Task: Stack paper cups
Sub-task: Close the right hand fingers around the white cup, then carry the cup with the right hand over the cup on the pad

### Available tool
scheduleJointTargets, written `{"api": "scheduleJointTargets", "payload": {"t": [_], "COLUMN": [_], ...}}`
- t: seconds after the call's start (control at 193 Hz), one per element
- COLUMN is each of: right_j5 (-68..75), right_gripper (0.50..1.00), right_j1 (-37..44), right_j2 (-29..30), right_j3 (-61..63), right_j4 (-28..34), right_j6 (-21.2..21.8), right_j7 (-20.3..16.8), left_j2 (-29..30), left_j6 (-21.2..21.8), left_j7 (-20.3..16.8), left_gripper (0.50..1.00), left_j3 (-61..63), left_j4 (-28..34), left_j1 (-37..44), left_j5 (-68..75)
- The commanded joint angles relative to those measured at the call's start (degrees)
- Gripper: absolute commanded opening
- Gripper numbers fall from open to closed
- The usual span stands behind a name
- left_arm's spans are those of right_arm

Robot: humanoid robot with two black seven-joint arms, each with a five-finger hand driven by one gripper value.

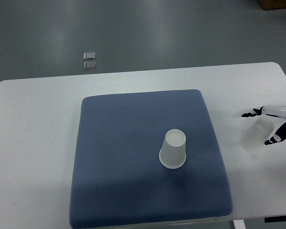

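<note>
A white paper cup (173,149) stands upside down on the blue mat (124,167), right of its middle. A second paper cup (255,136) stands upside down on the white table, right of the mat. My right hand (257,128) reaches in from the right edge with its fingers spread around this cup. One dark fingertip (248,114) points left just above the cup and is apart from it. Another fingertip (270,141) is against the cup's right side. The left arm does not show.
The white table (33,143) carries the mat, which reaches almost to the table's front edge. Grey floor lies beyond the far edge, with two small metal floor plates (89,60). A brown box corner (276,4) shows at the top right.
</note>
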Motion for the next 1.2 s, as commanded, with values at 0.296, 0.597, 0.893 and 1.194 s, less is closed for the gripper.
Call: {"api": "scheduleJointTargets", "payload": {"t": [0.296, 0.597, 0.893, 1.194], "right_j5": [-1.4, -1.4, -0.8, -0.6], "right_gripper": [0.627, 0.613, 0.619, 0.629], "right_j1": [-0.4, 0.2, 4.7, 13.5], "right_j2": [0.0, -0.3, 0.1, 0.4], "right_j3": [0.0, 0.0, 0.8, 0.9], "right_j4": [0.0, -0.1, 0.9, 11.2], "right_j6": [-0.9, -0.9, -0.1, 3.6], "right_j7": [0.0, 0.0, 0.0, 0.0], "left_j2": [0.0, 0.0, 0.0, 0.0], "left_j6": [0.0, 0.0, 0.0, 0.0], "left_j7": [0.0, 0.1, 0.0, 0.0], "left_gripper": [1.000, 1.000, 1.000, 1.000], "left_j3": [0.0, 0.0, 0.0, 0.0], "left_j4": [0.0, 0.1, 0.0, 0.0], "left_j1": [0.0, 0.0, 0.0, 0.0], "left_j5": [0.0, 0.0, 0.0, 0.0]}}
